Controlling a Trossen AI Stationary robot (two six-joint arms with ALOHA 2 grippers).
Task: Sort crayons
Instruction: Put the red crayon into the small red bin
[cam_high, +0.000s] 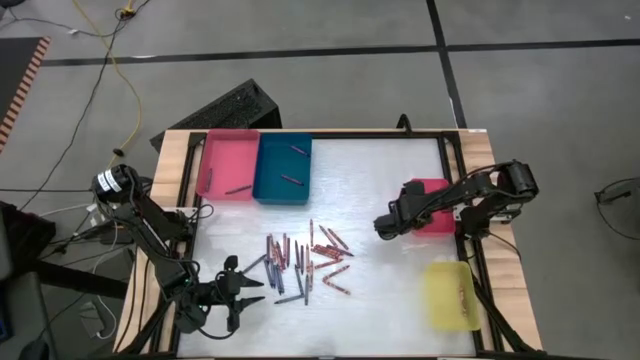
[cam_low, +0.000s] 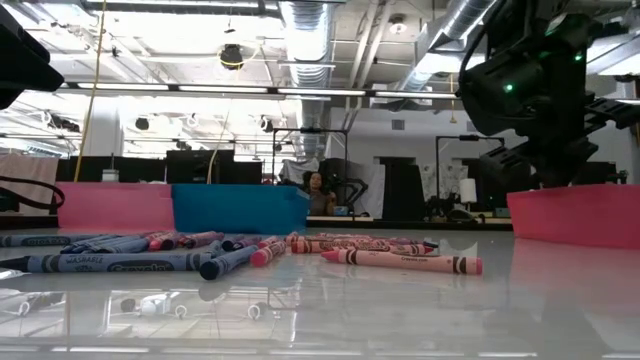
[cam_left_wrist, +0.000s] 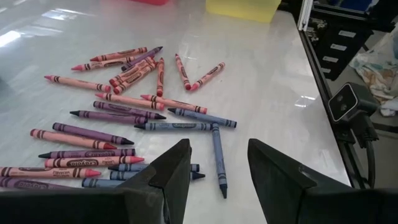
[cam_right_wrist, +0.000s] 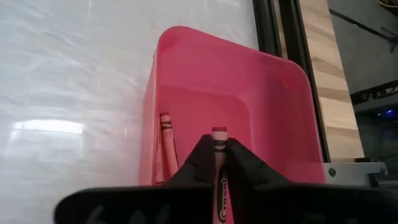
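Several crayons (cam_high: 305, 262) lie loose on the white table's middle, red, pink, grey-blue and dark; they also show in the left wrist view (cam_left_wrist: 124, 112) and the low view (cam_low: 250, 250). My left gripper (cam_high: 245, 285) is open and empty at the table's near left, just short of the pile (cam_left_wrist: 217, 155). My right gripper (cam_right_wrist: 217, 152) is at the right, over the red tray (cam_high: 438, 212), and is shut on a red crayon (cam_right_wrist: 219, 140). Another red crayon (cam_right_wrist: 165, 134) lies in that tray against its left wall. My right gripper pinches the red crayon between its two fingers, which lie on either side of its shaft just below the black-banded end (cam_right_wrist: 219, 132). That end sticks out past the fingertips and the crayon lies along the fingers. It is held over the inside of the red tray (cam_right_wrist: 249, 87). Whether it touches the tray floor I cannot tell.
A pink tray (cam_high: 228, 165) and a blue tray (cam_high: 283, 168) stand side by side at the far left, each with a crayon or two inside. A yellow tray (cam_high: 448, 295) stands at the near right. Black rails and wooden strips edge the table (cam_high: 470, 150).
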